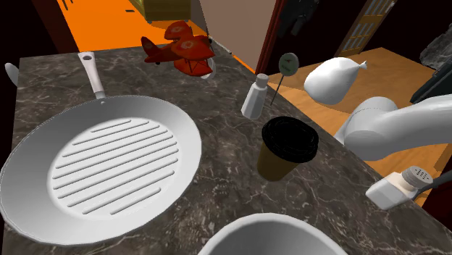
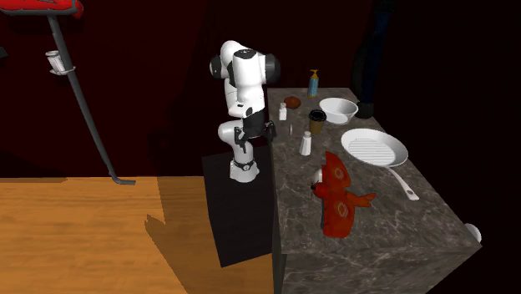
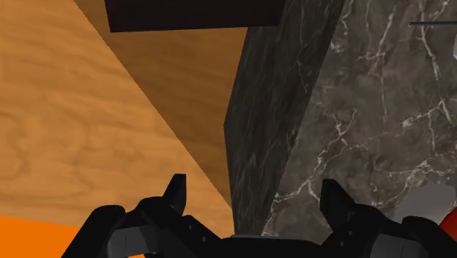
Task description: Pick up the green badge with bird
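Observation:
In the shoulder view the green badge point(image 1: 290, 64) is a small round disc on a thin stem, at the counter's far right edge just beyond a white shaker point(image 1: 254, 98). My gripper point(image 3: 253, 199) is open, its two black fingers point(image 3: 176, 192) wide apart with nothing between them. It looks down at the counter's side edge, over dark marble and the wooden floor. In the second exterior view the gripper point(image 2: 269, 131) hangs beside the counter edge nearest the arm, level with the shaker point(image 2: 306, 144). The bird on the badge is too small to make out.
A big white grill pan point(image 1: 43, 195) covers the counter's left. A red toy plane point(image 1: 177, 49) lies at the far end. A dark cup point(image 1: 288, 148), a white bowl point(image 1: 268, 235) and a second shaker point(image 1: 398, 187) stand close to the arm point(image 1: 391, 123).

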`<state>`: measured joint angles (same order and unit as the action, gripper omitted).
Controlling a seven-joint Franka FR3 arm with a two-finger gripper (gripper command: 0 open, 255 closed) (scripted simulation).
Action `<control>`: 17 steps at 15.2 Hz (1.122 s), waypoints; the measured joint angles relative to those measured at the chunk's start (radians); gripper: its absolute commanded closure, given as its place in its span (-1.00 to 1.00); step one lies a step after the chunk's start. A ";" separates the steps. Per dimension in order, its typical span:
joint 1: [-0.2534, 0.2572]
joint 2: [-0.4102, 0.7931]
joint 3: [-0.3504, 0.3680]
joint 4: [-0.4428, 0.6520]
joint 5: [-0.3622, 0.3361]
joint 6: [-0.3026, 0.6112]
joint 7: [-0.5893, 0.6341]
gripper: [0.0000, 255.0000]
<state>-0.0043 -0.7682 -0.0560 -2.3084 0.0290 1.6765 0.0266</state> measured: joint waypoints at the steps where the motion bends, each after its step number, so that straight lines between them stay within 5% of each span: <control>1: 0.000 0.000 0.000 0.000 0.000 0.000 0.000 -1.00; 17: 0.365 0.017 0.192 0.157 -0.003 -0.259 -0.459 -1.00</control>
<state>0.3604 -0.7513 0.1364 -2.1514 0.0256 1.4172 -0.4328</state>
